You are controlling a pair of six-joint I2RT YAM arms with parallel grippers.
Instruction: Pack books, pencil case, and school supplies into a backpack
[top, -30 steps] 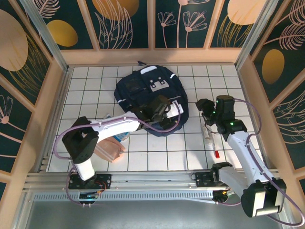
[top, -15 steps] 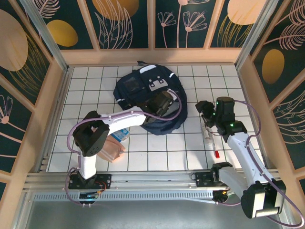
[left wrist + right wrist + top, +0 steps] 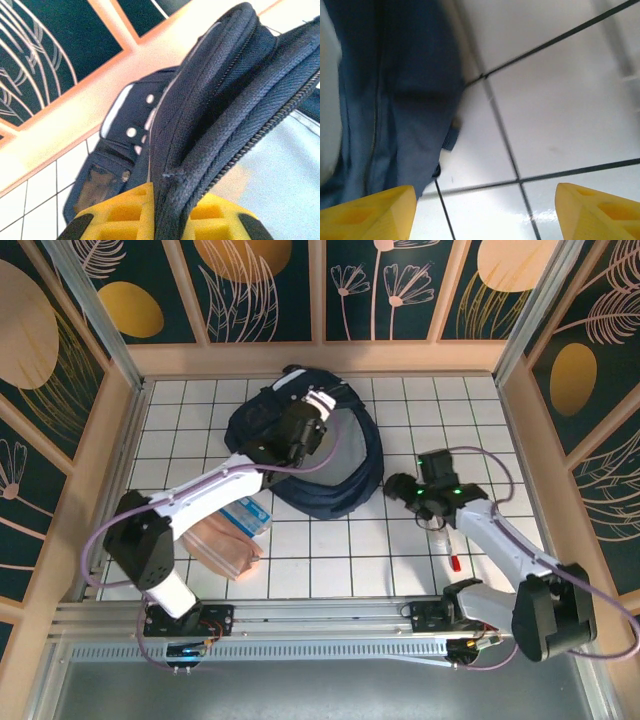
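Navy-blue fabric backpack (image 3: 345, 495) lies far-centre on the white tiled table (image 3: 330, 560). Left gripper (image 3: 167, 220) clenches its zippered rim; right gripper (image 3: 485, 210), jaws apart and empty, hovers beside its right edge. Best practice: raise the rim steadily so the mouth gapes.

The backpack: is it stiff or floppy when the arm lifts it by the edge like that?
Probably floppy: the backpack folds where the left gripper pinches its zip edge, while the rest sags on the table. Likely light, since one pinched fold seems to raise that side. The woven cloth looks grippy rather than slippery.
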